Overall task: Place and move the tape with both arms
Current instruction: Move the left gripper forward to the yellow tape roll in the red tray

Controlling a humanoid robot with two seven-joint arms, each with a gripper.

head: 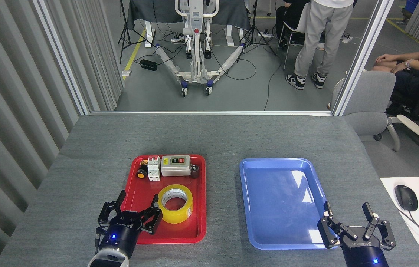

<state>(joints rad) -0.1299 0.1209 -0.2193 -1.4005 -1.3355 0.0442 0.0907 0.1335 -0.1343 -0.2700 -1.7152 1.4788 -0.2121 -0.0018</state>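
Note:
The tape [175, 203], a yellow roll with a white printed core, lies flat in the near half of the red tray [200, 207]. My left gripper [137, 204] is open over the tray's near left part, its right finger close beside the roll's left edge. I cannot tell whether that finger touches the roll. My right gripper [348, 219] is open at the near right corner of the blue tray [280, 202], with nothing between its fingers.
Small electrical parts fill the far end of the red tray: a white breaker [153, 168], a grey switch box [175, 165] and a black knob [141, 174]. A white desk with a mouse [405, 197] is at the right. People and a chair [370, 104] are beyond the table.

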